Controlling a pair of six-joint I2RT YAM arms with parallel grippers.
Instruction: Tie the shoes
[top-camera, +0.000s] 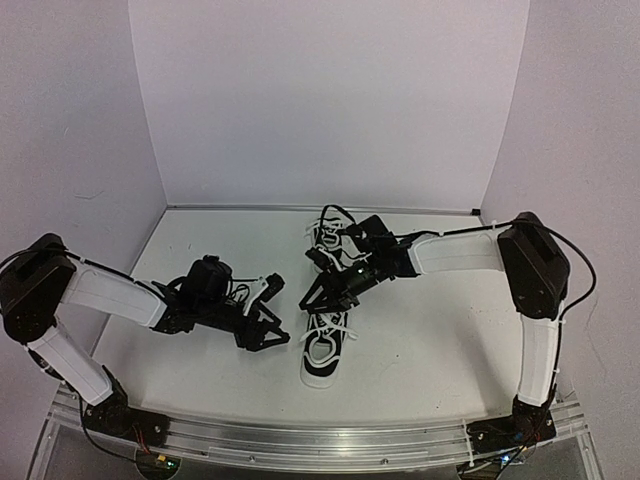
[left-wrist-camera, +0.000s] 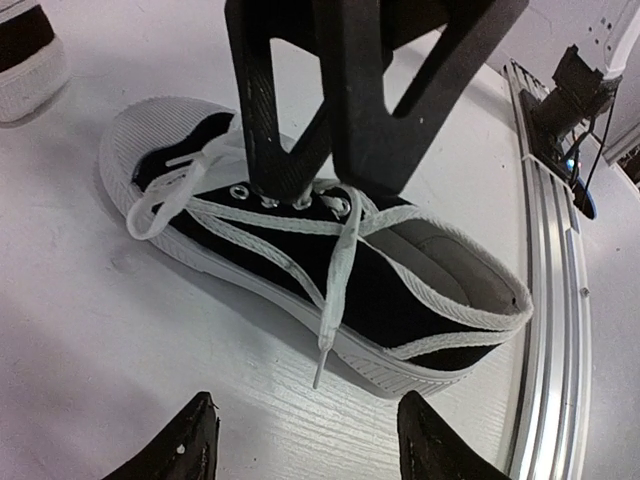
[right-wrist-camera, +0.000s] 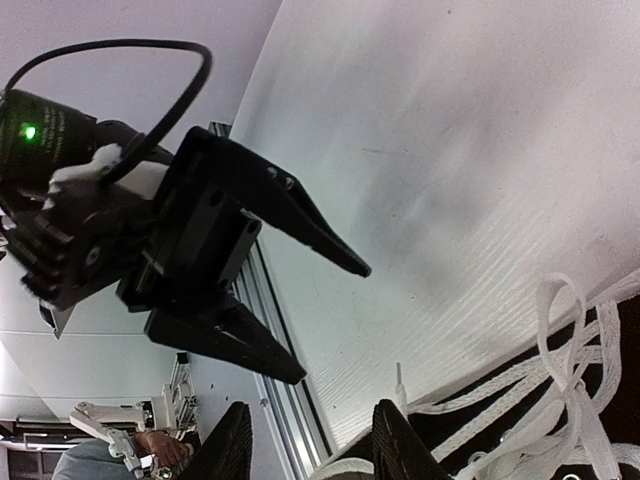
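Observation:
Two black shoes with white soles lie on the white table. The near shoe (top-camera: 323, 352) has loose white laces (left-wrist-camera: 338, 262); the far shoe (top-camera: 324, 240) lies behind it. My right gripper (top-camera: 320, 300) is open and points left above the near shoe. In the right wrist view the right gripper (right-wrist-camera: 315, 445) has nothing between its tips, and a lace tip (right-wrist-camera: 398, 378) lies beside one finger. My left gripper (top-camera: 284, 328) is open and empty, just left of the near shoe. One lace end hangs over the sole in front of the left gripper (left-wrist-camera: 305, 440).
An aluminium rail (top-camera: 320, 440) runs along the near table edge, with both arm bases on it. White walls (top-camera: 330, 100) close the back and sides. The far shoe's toe (left-wrist-camera: 25, 60) shows at the top left of the left wrist view.

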